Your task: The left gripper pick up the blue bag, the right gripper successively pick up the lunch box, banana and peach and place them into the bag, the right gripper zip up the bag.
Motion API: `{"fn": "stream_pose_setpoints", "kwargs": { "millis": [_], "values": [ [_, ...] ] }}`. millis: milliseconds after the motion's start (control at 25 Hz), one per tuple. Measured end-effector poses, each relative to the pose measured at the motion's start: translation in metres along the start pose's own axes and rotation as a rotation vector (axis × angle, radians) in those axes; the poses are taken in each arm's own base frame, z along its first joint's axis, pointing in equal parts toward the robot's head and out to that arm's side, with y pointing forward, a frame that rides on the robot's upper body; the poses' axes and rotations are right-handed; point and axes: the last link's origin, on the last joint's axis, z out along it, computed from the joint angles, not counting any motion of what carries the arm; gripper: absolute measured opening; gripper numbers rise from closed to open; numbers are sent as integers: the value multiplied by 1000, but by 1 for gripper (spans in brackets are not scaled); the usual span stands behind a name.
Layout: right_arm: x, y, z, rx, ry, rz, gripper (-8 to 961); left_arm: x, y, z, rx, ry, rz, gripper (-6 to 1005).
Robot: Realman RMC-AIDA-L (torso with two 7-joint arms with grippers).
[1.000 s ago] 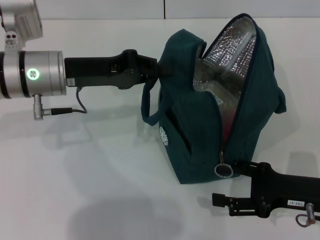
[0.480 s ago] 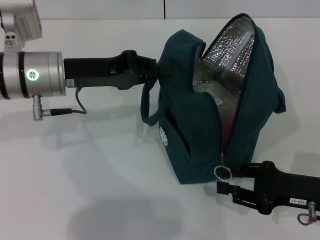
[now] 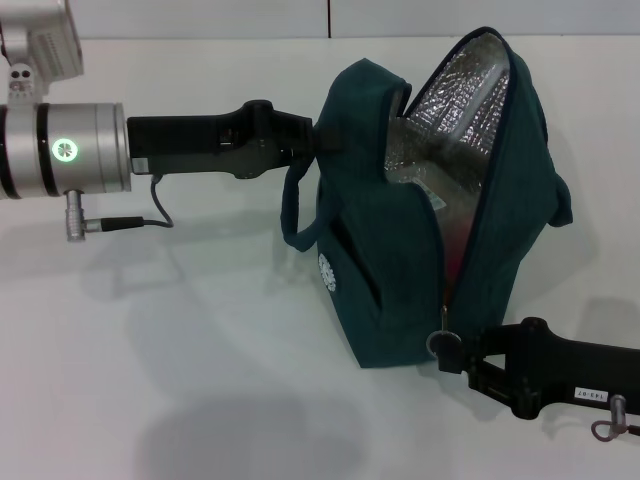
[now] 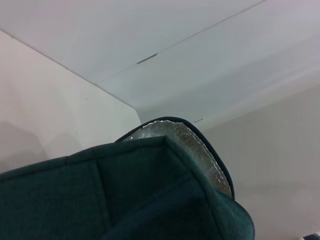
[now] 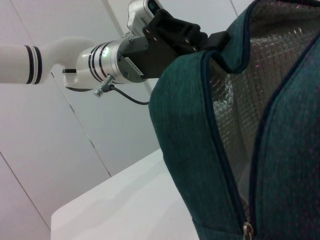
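Note:
The blue bag (image 3: pixel 400 260) stands upright on the white table, its zipper open from top to near the base, silver lining showing. My left gripper (image 3: pixel 318 135) is shut on the bag's upper left rim; the right wrist view shows it (image 5: pixel 205 40) clamped on that rim. My right gripper (image 3: pixel 448 352) is low at the bag's front base, closing on the zipper's ring pull (image 3: pixel 437 345). Inside the opening, a clear edge of the lunch box (image 3: pixel 415 183) and a pink patch of the peach (image 3: pixel 453 250) show. The banana is hidden. The left wrist view shows bag fabric (image 4: pixel 125 195), some silver lining, and the white table and wall.
The white table (image 3: pixel 200 330) spreads in front and to the left of the bag. One loop handle (image 3: pixel 292 215) hangs down the bag's left side. A white wall (image 3: pixel 300 15) runs behind the table.
My right gripper has moved across to the ring pull and its fingers are closing on it. The left arm and the bag have stayed still.

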Motion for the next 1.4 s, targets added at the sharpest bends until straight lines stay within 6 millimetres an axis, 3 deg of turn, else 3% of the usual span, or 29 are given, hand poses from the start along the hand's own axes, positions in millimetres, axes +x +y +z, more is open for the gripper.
{"fn": "stream_pose_setpoints", "kwargs": {
  "millis": [560, 1000, 1400],
  "values": [
    [1, 1, -3, 9, -13, 6, 6, -1, -1, -1, 1, 5, -1, 52],
    [-2, 11, -28, 40, -177, 42, 6, -2, -2, -2, 2, 6, -3, 53],
    [-21, 12, -25, 25, -290, -11, 7, -5, -3, -2, -6, 25, 40, 54]
  ]
}}
